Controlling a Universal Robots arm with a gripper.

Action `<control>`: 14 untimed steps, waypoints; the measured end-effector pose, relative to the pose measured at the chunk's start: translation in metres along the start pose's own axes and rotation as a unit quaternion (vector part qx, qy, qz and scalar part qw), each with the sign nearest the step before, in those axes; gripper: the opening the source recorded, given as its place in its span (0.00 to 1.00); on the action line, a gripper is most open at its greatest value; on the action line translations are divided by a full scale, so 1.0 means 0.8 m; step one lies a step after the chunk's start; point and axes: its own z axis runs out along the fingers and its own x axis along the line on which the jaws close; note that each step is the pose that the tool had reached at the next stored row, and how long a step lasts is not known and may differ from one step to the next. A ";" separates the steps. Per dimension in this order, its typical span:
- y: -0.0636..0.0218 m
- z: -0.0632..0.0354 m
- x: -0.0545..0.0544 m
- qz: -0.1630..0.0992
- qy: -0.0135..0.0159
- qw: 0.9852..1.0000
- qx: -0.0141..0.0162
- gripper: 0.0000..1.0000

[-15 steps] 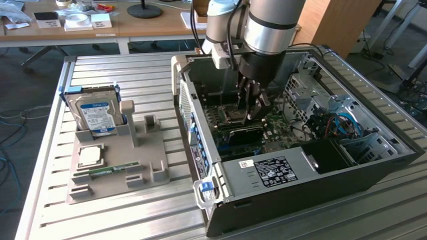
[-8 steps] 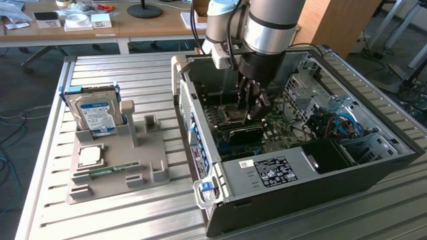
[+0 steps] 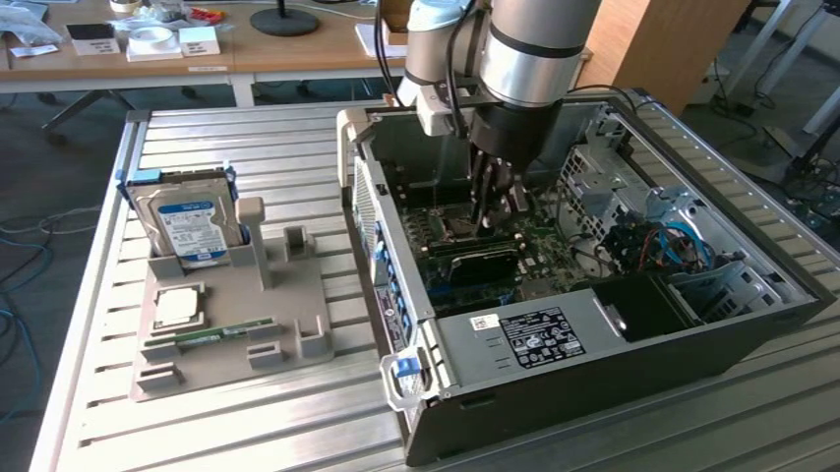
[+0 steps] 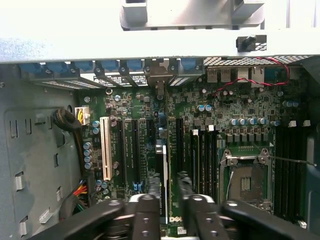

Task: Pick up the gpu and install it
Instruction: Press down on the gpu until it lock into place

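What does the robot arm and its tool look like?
The arm is a thick silver-grey metal tube with lighter grey jointed sections and black cables running down its side. It ends in a black cylindrical wrist carrying the tool, which has slim black fingers with rounded, glossy linkages in the wrist view.

The motherboard [image 4: 200, 115] bears white letters "DELL" at its edge; other labels are unreadable.

Tool [image 3: 493, 211] lowered, fingers [image 4: 145, 215] narrowly apart.
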 end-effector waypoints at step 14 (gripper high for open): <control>-0.001 0.000 0.000 0.000 0.000 1.000 0.000 0.11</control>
